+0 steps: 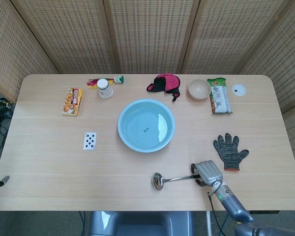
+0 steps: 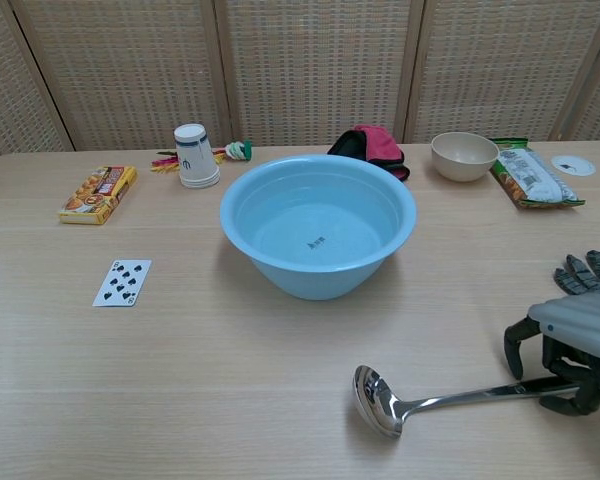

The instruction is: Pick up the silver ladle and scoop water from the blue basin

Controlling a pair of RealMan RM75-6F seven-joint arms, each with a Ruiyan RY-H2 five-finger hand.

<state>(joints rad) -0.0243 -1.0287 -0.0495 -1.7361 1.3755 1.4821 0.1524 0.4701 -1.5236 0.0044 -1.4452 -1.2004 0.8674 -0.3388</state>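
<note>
The ladle (image 2: 450,397) lies flat on the desk (image 1: 49,167) near the front edge, right of centre, bowl end pointing left and handle running right. At that handle's far end sits the right robot hand (image 2: 570,352), fingers curled down on both sides of the handle tip. In the chest view the fingers (image 2: 516,345) bracket the handle and seem to touch it, but whether they have actually clamped it I cannot tell; the ladle is plainly not lifted, its whole length resting on the desk. The left robot hand is out of sight in the chest view, with only its fingertips showing at the left edge of the head view.

The basin (image 1: 146,125) stands at the desk's centre, well apart from the ladle and behind it, water showing inside.

So by my reading we're at the very start: the reach is made, the grasp is in progress at best. Lifting, carrying to the basin, dipping and scooping are all left to do.

Outward from there: a grey glove (image 1: 230,151) just behind the hand, a playing card (image 1: 90,140) left of the basin, and along the back edge a snack box (image 1: 73,101), paper cup (image 1: 104,88), red cloth (image 1: 165,82), small bowl (image 1: 199,89) and snack packet (image 1: 219,95).
</note>
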